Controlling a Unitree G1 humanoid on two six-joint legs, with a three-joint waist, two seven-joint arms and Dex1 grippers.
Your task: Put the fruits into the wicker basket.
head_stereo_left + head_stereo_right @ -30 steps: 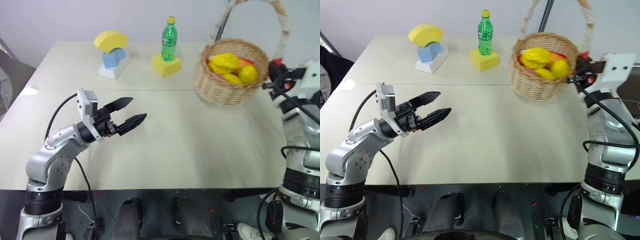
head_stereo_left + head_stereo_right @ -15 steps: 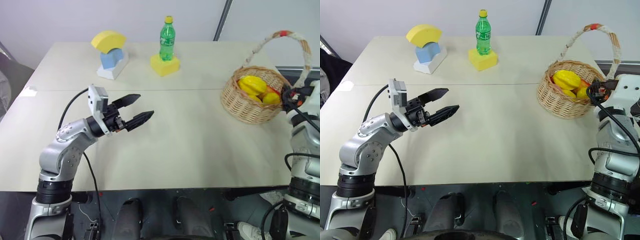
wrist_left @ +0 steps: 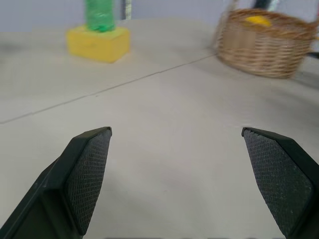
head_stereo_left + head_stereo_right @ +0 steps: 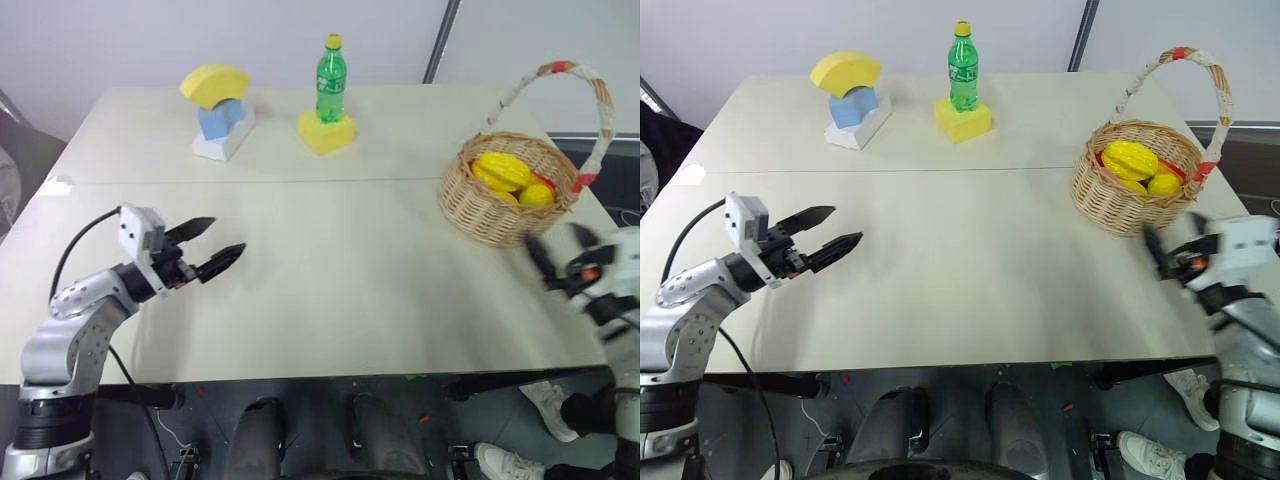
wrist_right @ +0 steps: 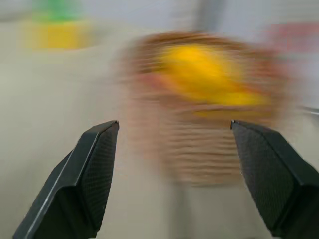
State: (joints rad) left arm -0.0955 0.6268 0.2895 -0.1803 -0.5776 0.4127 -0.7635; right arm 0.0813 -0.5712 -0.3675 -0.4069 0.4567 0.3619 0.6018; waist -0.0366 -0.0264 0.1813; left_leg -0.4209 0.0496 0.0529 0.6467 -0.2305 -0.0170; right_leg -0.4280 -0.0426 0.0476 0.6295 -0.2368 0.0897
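Beige tabletop (image 4: 330, 280) with a thin seam running across it edge to edge, pale wall behind, a dark slanted pole (image 4: 441, 40) past the far edge. Left gripper (image 4: 212, 249) hangs over the near left part of the tabletop, fingers spread wide, nothing between them. At the far left edge: white base with a blue block and a yellow arch-shaped foam piece (image 4: 211, 80) on top. Middle of the far edge: green bottle (image 4: 331, 67), yellow cap, standing on a yellow foam block (image 4: 326, 131); label too small to read. Wicker basket (image 4: 503, 199) sits by the right edge, upright, handle wrapped white with red bindings. Fruits inside it: yellow starfruit (image 4: 504, 170), lemon (image 4: 537, 195), something red under them. Right gripper (image 4: 1171, 246) is at the near right edge, just in front of the basket, fingers apart and empty. Left wrist view gives a low side look at the basket wall and foam block; right wrist view shows the basket close, smeared.
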